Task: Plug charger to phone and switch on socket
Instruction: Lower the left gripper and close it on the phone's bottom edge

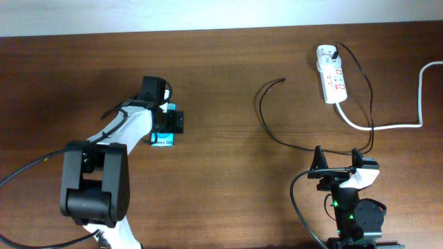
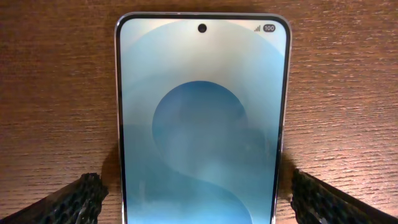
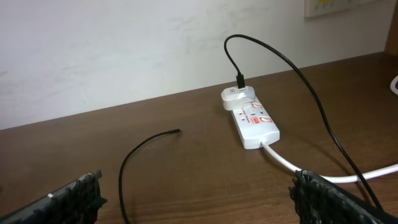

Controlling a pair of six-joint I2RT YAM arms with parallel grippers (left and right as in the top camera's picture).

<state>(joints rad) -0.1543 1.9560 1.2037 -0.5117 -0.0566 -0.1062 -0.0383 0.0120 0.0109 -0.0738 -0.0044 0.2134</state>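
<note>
Left wrist: phone lies lengthwise inside left gripper, jaws apart, unclamped; charger tip well apart, nearer right gripper, jaws also apart.

Overhead, the left arm hides most of the phone, only its ends showing.
</note>
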